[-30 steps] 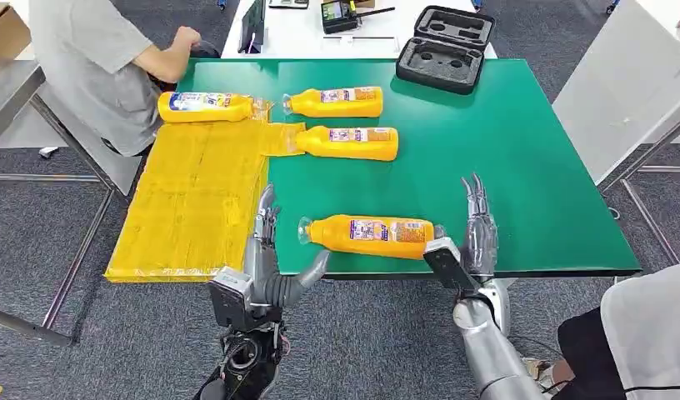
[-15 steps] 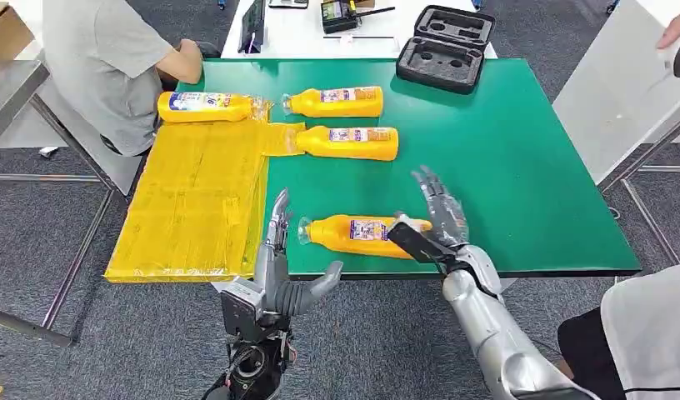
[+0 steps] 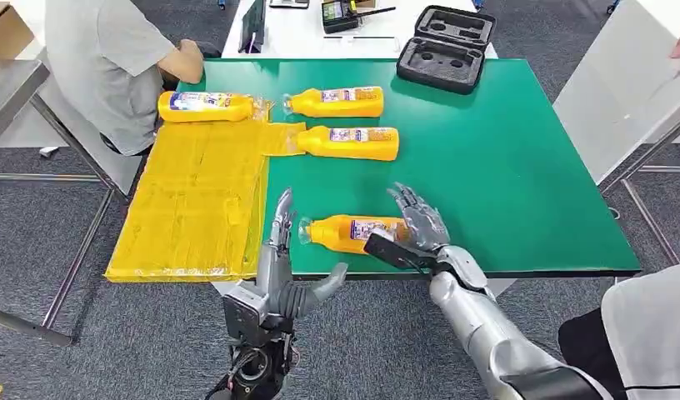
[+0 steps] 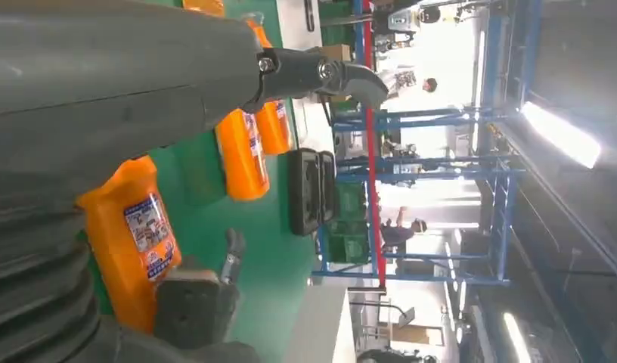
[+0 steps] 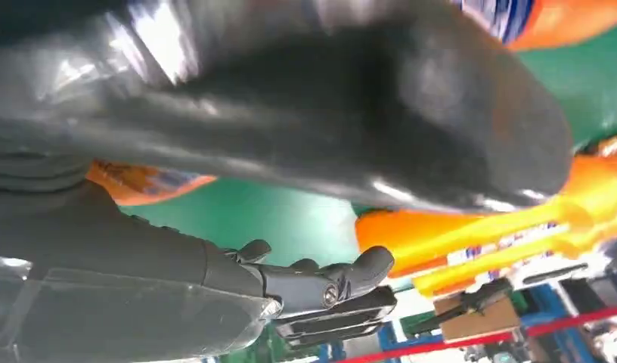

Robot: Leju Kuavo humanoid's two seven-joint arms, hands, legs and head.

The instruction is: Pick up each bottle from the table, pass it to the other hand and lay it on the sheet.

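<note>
Green table [image 3: 520, 167] fills the frame's middle, a yellow sheet [image 3: 195, 200] draped over its left side. Low centre, the nearest bottle [image 3: 349, 232] lies on its side; the right hand [image 3: 412, 229] covers its base end, fingers spread, grasp not yet closed. The left hand [image 3: 278, 267], open, stands just left of the cap. Three other bottles [image 3: 349, 142] lie higher up.

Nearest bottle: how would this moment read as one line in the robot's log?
step: grasping | nearest bottle: lying at table edge | right hand: over its base, fingers spread | left hand: open beside cap | sheet: one bottle
</note>
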